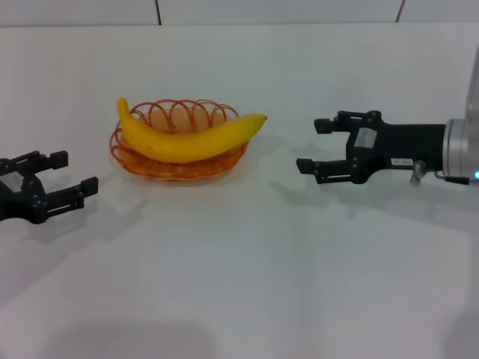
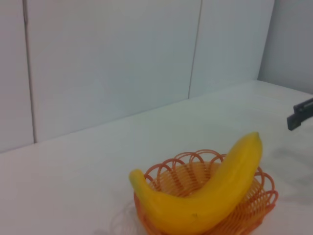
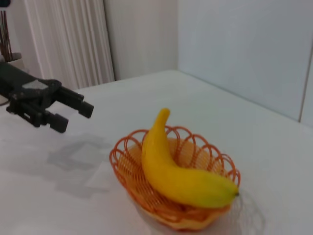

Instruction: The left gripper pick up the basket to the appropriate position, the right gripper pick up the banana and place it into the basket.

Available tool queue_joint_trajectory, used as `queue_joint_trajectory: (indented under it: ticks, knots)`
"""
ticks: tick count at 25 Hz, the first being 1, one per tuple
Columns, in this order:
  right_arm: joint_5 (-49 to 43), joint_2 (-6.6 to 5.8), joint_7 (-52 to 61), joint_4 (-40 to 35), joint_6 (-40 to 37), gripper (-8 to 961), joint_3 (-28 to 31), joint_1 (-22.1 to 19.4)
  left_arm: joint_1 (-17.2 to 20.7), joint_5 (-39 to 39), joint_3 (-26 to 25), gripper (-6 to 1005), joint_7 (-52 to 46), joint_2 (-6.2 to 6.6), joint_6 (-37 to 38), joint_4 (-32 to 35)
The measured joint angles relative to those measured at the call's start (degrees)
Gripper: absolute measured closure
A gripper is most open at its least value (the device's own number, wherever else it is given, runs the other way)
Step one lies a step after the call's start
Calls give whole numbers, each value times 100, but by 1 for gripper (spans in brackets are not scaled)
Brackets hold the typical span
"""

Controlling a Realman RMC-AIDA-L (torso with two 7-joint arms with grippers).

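The orange wire basket (image 1: 174, 169) stands on the white table, left of centre. The yellow banana (image 1: 187, 140) lies across it, resting on the rim, with both ends sticking out past it. My left gripper (image 1: 75, 173) is open and empty, on the table's left, a short way left of and nearer than the basket. My right gripper (image 1: 312, 146) is open and empty, to the right of the banana's tip with a gap between. The left wrist view shows the banana (image 2: 210, 191) in the basket (image 2: 188, 160). The right wrist view shows the banana (image 3: 171, 171), the basket (image 3: 127, 169) and the left gripper (image 3: 74, 117) beyond.
The white table (image 1: 239, 284) stretches toward me in front of the basket. A white panelled wall (image 2: 122, 58) runs along its far edge. A pale curtain (image 3: 68, 39) hangs beyond the table's left side.
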Motion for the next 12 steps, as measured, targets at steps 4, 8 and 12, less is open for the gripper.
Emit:
queue_joint_trajectory:
  ticks: [4, 8, 12]
  knots:
    - [1, 5, -63, 50, 31, 102, 18, -38, -10, 3, 1, 227, 29, 0, 0, -1]
    - [13, 12, -147, 105, 58, 102, 24, -39, -30, 4, 1, 227, 44, 0, 0, -1]
    - [40, 29, -249, 131, 58, 102, 34, -43, -52, 3, 2, 227, 50, 0, 0, -1]
